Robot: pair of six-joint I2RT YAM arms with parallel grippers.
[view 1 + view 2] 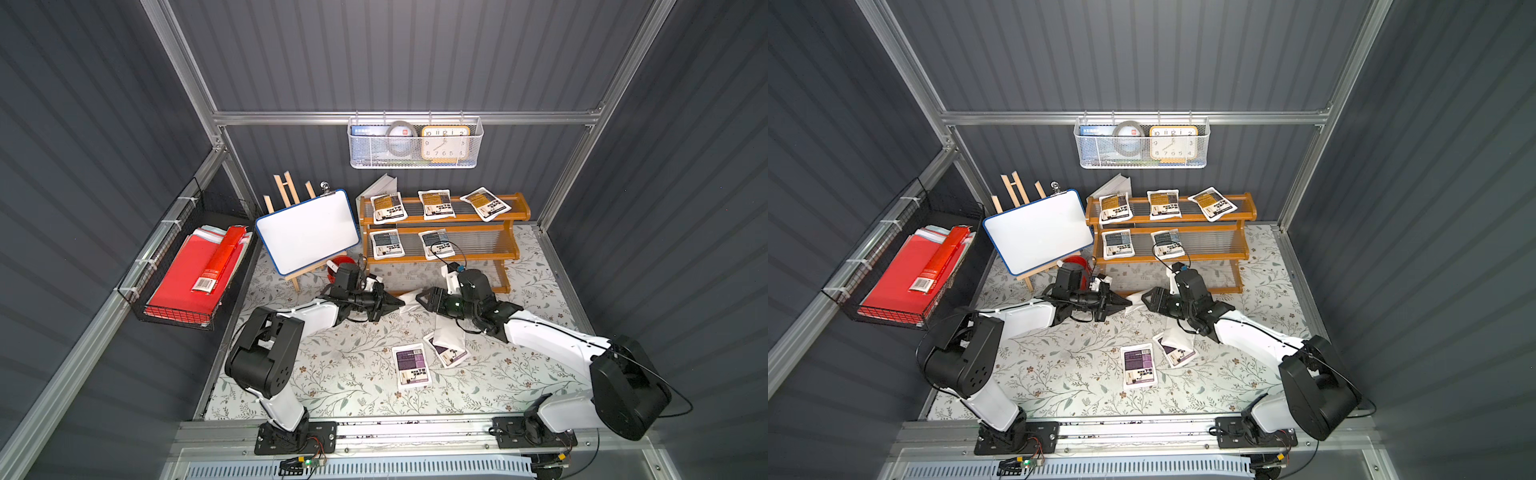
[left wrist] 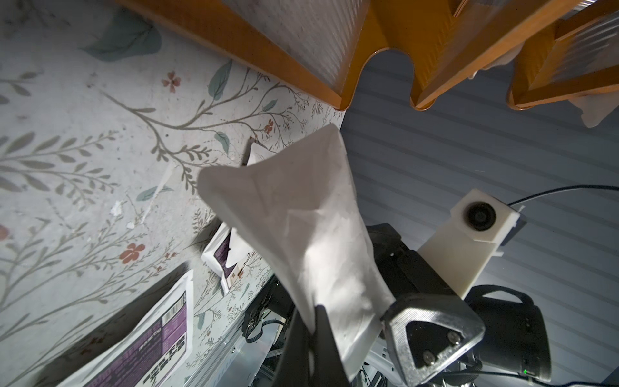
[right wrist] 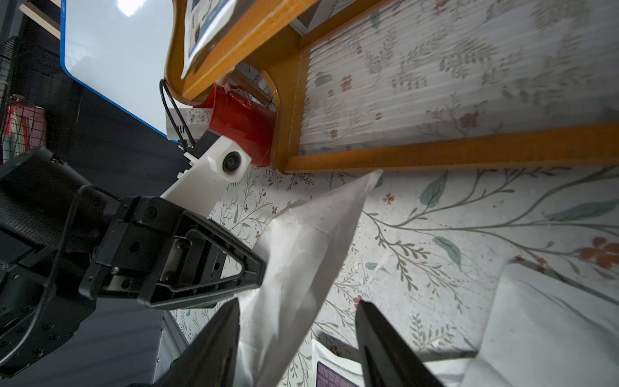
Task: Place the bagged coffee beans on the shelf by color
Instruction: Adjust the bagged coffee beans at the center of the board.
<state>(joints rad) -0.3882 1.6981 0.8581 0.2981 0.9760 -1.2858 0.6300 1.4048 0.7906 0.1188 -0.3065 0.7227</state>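
My left gripper (image 1: 398, 302) is shut on one end of a white bagged coffee pouch (image 2: 301, 228), held above the table with its plain back showing. My right gripper (image 3: 298, 306) faces it, open, its fingers straddling the pouch's other end (image 3: 311, 241). The orange-brown shelf (image 1: 444, 226) carries three amber pouches (image 1: 436, 203) on its top tier and two blue-grey pouches (image 1: 386, 244) on the middle tier. On the table lie a purple pouch (image 1: 412, 365) and a second purple one (image 1: 453, 357), which is partly covered by a white-backed pouch (image 1: 449, 334).
A whiteboard on an easel (image 1: 307, 237) stands left of the shelf, with a red cup (image 1: 338, 266) at its foot. A white book (image 1: 380, 187) leans behind the shelf. A black wire basket with red folders (image 1: 195, 274) hangs left, and a white mesh basket (image 1: 415, 143) hangs on the back wall.
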